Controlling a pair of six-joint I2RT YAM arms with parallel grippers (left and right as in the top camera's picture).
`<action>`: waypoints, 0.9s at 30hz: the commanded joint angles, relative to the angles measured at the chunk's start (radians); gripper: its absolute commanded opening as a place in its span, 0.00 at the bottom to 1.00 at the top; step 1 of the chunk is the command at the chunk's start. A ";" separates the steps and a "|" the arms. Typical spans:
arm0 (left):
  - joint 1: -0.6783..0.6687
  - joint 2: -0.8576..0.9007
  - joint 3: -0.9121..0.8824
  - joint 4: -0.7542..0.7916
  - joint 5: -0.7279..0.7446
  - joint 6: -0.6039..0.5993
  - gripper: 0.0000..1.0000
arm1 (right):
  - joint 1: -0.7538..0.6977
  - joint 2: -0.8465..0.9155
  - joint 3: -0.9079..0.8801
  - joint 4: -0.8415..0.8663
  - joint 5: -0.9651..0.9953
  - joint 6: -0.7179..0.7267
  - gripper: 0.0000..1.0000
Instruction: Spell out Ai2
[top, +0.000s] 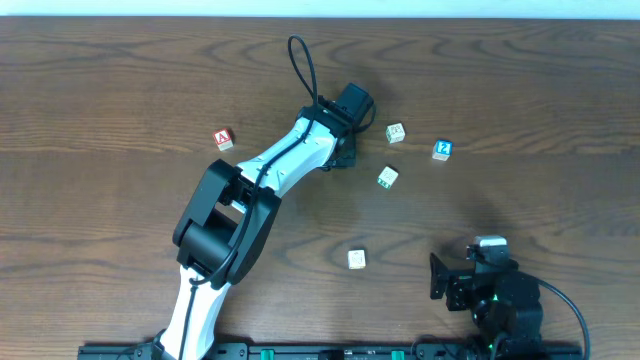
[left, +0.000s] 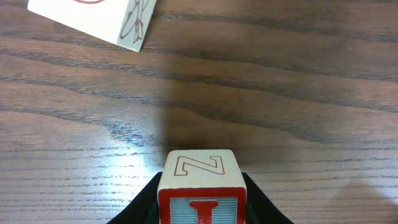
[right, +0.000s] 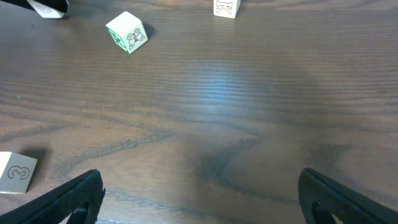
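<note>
Wooden counter (top: 120, 80), nothing spelled yet: left fingers (left: 140, 208) pinch the I block (left: 200, 190), right fingers (right: 74, 196) spread empty; A block (top: 223, 139) and 2 block (top: 442, 150) sit well apart toward its far edge.

The left arm (top: 225, 225) rises from the near edge, bends at a big black elbow, and its white forearm reaches far out across the table. The left gripper (left: 200, 208) points down, and its two black fingers (left: 146, 208) are squeezed tight on both sides of a block (left: 199, 177). The right arm (top: 500, 300) sits folded up low by the near edge. The right gripper (right: 199, 202) has its two fingers (right: 71, 199) spread wide apart, with nothing between them.
</note>
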 joint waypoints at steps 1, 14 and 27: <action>0.001 0.027 -0.004 -0.001 0.003 0.021 0.20 | -0.007 -0.006 -0.010 -0.004 -0.004 -0.016 0.99; 0.003 0.041 -0.004 -0.005 0.003 0.022 0.48 | -0.007 -0.006 -0.010 -0.004 -0.004 -0.016 0.99; 0.003 0.040 -0.004 0.006 -0.001 0.071 0.55 | -0.007 -0.006 -0.010 -0.004 -0.004 -0.016 0.99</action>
